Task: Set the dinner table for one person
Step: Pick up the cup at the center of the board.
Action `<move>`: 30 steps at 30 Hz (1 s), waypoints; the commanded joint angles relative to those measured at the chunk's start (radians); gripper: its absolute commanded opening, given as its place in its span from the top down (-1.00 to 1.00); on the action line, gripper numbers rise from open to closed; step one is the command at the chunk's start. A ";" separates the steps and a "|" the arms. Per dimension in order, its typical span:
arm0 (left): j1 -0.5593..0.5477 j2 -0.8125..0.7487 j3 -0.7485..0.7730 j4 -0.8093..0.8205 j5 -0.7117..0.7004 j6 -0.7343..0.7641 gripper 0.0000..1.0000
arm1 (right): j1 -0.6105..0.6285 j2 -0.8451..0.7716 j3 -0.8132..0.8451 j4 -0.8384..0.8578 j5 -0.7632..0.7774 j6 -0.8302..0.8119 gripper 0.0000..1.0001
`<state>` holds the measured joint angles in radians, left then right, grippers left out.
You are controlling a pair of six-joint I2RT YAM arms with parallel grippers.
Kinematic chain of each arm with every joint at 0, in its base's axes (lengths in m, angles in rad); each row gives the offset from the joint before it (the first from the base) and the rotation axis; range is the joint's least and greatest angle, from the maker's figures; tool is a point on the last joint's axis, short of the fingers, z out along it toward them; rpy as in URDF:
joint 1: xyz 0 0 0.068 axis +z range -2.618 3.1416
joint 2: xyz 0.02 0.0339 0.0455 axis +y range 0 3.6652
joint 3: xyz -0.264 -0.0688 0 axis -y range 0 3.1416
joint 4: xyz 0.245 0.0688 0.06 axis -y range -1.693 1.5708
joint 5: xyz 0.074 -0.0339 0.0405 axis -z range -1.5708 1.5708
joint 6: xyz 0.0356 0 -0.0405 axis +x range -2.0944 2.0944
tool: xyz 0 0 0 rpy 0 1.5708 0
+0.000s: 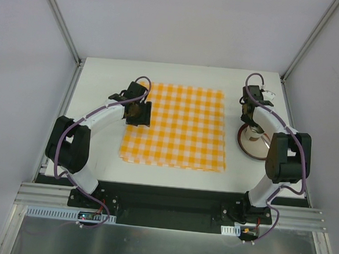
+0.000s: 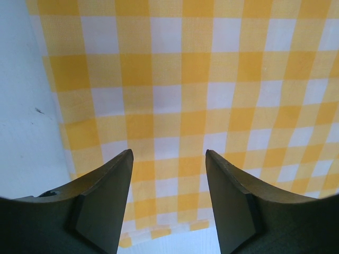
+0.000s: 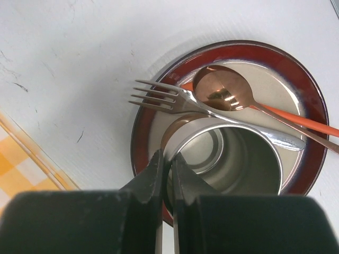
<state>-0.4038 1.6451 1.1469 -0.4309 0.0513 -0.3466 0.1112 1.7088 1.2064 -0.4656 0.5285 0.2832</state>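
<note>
Top external view: two robot arms at a white dinner table (image 1: 103,81), an orange-and-white checked cloth (image 1: 175,127) spread at its middle
The left gripper (image 2: 168,153) hangs over the cloth's left edge, jaws parted and empty. Right of the cloth, on bare tabletop, a red-rimmed plate (image 3: 312,100) carries a steel cup (image 3: 233,159), a fork (image 3: 159,96) and a copper spoon (image 3: 220,92). The right gripper (image 3: 168,156) pinches the cup's near rim, jaws almost together

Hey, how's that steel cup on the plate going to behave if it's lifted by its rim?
The steel cup looks rigid and thin-walled, so probably light. Its polished rim, pinched between the right fingers, may slip or swing. The fork lying beside it would likely stay on the plate.
</note>
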 commanded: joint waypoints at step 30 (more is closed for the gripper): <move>0.011 0.038 0.027 -0.006 0.033 0.012 -0.11 | -0.004 0.150 0.328 -0.056 -0.110 -0.118 0.99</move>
<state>-0.4038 1.6562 1.1473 -0.4309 0.0525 -0.3470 0.1097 1.8610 1.4700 -0.5072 0.4458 0.1959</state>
